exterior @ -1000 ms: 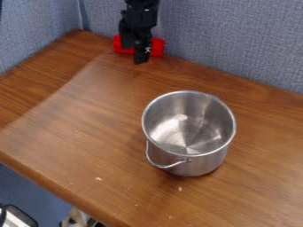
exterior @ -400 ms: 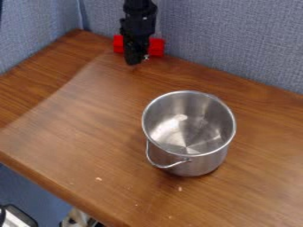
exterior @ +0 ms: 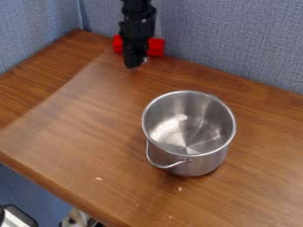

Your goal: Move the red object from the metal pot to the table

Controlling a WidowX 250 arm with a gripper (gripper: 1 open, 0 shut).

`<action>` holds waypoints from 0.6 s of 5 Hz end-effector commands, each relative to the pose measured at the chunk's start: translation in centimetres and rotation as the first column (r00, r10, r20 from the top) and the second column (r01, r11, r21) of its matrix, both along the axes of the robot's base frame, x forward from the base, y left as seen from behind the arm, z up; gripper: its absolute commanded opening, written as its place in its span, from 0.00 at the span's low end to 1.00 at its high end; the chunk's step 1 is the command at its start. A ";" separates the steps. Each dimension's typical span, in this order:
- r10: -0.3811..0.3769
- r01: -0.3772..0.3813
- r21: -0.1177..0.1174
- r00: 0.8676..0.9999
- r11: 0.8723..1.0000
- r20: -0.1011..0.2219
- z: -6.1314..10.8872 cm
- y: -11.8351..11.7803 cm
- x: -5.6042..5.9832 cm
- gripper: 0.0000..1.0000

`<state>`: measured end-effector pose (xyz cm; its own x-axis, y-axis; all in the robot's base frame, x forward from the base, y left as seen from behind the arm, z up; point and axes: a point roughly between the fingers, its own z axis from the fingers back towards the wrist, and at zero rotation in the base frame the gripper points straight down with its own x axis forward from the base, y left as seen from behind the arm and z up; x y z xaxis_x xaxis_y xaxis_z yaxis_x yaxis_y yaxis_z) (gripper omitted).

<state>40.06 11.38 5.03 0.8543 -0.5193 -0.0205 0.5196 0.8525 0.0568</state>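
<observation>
Red rectangular block (exterior: 157, 46) lies on the wood-grain desk (exterior: 112, 106) by the grey fabric wall (exterior: 225, 31), behind your black fingers (exterior: 135, 62), which look pressed together, possibly on nothing; view poor. Expect it light and stiff; you would grip across its narrow width, with wall clearance tight behind.

The gripper (exterior: 135, 60) hides the middle of the red block (exterior: 155, 46) at the far side, and its dark fingertips are too blurred to make out. The arm (exterior: 137, 7) is cut off by the top edge. The table (exterior: 95, 115) runs out of view at the right and near edges. At the near left corner, a dark object (exterior: 17, 215) is cut off and cannot be identified.
</observation>
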 end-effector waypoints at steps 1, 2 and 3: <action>-0.003 -0.001 0.046 0.995 0.999 0.100 6.3 0.0 -0.3 0.00; 0.018 -0.029 0.076 0.990 0.997 0.142 9.7 -1.1 -1.3 0.00; 0.013 -0.023 0.068 0.989 0.997 0.150 10.0 -1.8 -1.8 0.00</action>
